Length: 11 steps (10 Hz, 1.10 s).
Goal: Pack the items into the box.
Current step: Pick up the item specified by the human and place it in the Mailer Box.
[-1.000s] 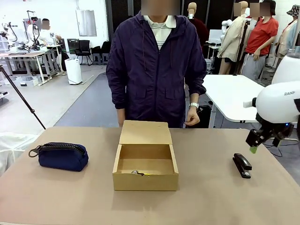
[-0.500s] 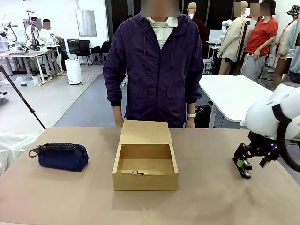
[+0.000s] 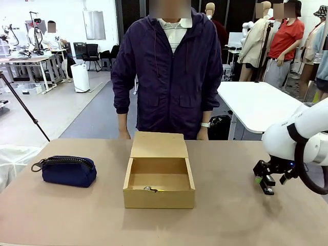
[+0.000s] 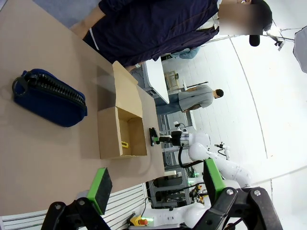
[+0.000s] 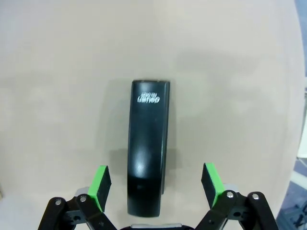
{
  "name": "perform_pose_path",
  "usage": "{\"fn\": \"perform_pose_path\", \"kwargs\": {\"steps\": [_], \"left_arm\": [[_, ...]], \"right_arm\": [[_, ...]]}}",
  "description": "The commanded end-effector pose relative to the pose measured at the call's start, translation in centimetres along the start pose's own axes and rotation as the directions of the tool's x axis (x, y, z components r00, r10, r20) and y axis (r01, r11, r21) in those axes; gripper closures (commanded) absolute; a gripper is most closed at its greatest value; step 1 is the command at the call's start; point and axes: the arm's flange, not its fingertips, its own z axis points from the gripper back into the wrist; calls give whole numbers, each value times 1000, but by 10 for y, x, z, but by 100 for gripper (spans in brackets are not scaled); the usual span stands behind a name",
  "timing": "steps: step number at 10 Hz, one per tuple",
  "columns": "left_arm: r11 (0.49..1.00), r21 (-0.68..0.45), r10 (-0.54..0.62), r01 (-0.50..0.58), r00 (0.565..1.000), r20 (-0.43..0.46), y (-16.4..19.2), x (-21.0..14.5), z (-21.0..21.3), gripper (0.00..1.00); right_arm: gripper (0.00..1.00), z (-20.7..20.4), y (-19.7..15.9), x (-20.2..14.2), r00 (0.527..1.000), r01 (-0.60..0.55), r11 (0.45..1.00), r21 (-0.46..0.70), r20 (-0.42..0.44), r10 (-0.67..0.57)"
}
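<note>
1. on the bench [image 3: 61, 215], left to right: one navy pouch [image 3: 68, 170], one open box [image 3: 159, 197] with one utility knife [image 3: 154, 190] inside by its near wall, one black stapler [image 5: 147, 143].
2. left end effector [image 4: 157, 184]: pads spread wide, empty, clear of the bench.
3. right end effector [image 5: 156, 184]: pads wide apart, gripping nothing, low over the stapler, which lies flat between them, touching neither.

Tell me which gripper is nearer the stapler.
Right. The right gripper hangs open straddling the stapler; the left gripper is far off, with the box between it and the stapler.
</note>
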Motion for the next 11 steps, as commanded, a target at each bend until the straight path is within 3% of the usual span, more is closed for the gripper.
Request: {"fn": "perform_pose_path", "kwargs": {"steps": [1,4,5,6,7,11], "left_arm": [[1000,-22,-8,8,1000,7,-1,0,0,0],[1000,-22,-8,8,1000,7,-1,0,0,0],[1000,-22,-8,8,1000,7,-1,0,0,0],[1000,-22,-8,8,1000,7,-1,0,0,0],[1000,-22,-8,8,1000,7,-1,0,0,0],[1000,-22,-8,8,1000,7,-1,0,0,0]], "right_arm": [[0,-6,2,11,999,20,1000,16,37,-21],[0,-8,5,15,999,-3,1000,9,41,2],[22,-8,6,15,999,-7,1000,-15,38,8],[79,-9,7,16,1000,-4,1000,-3,22,4],[100,-8,7,16,1000,-7,1000,-7,23,7],[100,-7,6,14,1000,-15,1000,-1,11,15]]}}
